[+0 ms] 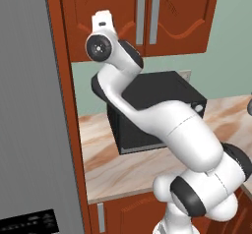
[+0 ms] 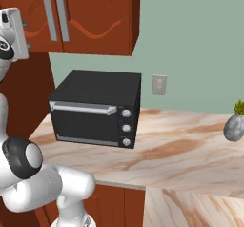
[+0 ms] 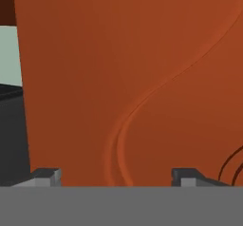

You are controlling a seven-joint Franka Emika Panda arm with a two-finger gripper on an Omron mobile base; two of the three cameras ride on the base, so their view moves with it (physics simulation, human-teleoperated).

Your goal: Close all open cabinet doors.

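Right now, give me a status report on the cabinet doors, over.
Gripper open, fingertips apart, right up against a cabinet door. Both cabinet doors above the toaster oven look flush, handles side by side. Nothing between gripper and door.

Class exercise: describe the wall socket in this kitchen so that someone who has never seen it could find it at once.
Start at the pale green back wall above the marble counter. Look just right of the black toaster oven, a little above the counter. The wall socket is a small pale plate, the only fitting on that bare stretch of wall.

Both base views share the toaster oven [image 1: 157, 110]; hand view hugs a cabinet door [image 3: 142, 78].
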